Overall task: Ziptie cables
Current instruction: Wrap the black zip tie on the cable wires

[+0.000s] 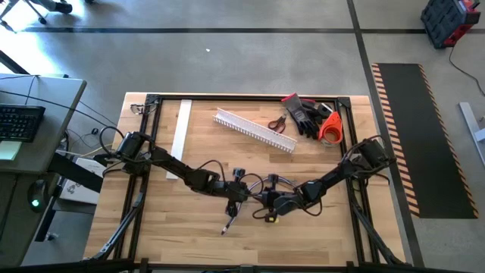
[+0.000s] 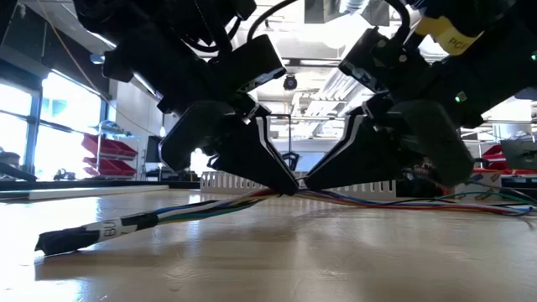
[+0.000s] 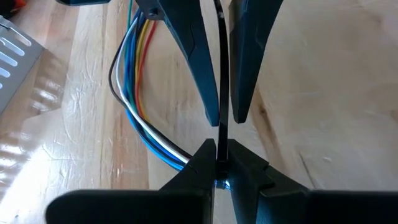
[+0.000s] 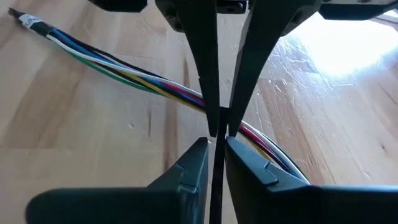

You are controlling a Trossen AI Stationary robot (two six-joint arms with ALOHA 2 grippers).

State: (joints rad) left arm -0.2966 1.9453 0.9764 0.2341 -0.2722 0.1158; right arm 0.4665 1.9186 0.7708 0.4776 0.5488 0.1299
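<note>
Cables [image 2: 210, 207] lie flat on the wooden table [image 1: 318, 220] near its middle, multicoloured strands running out to a black-taped end. Thin black ziptie [image 3: 222, 74] crosses the bundle. Left gripper [image 2: 285, 186] and right gripper [image 2: 312, 183] meet tip to tip over it, the left pinched narrow on the ziptie strap, the right slightly open around it.

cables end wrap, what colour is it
Black, with a white label band beside it, on the cables' end; clearest in the low view.
</note>
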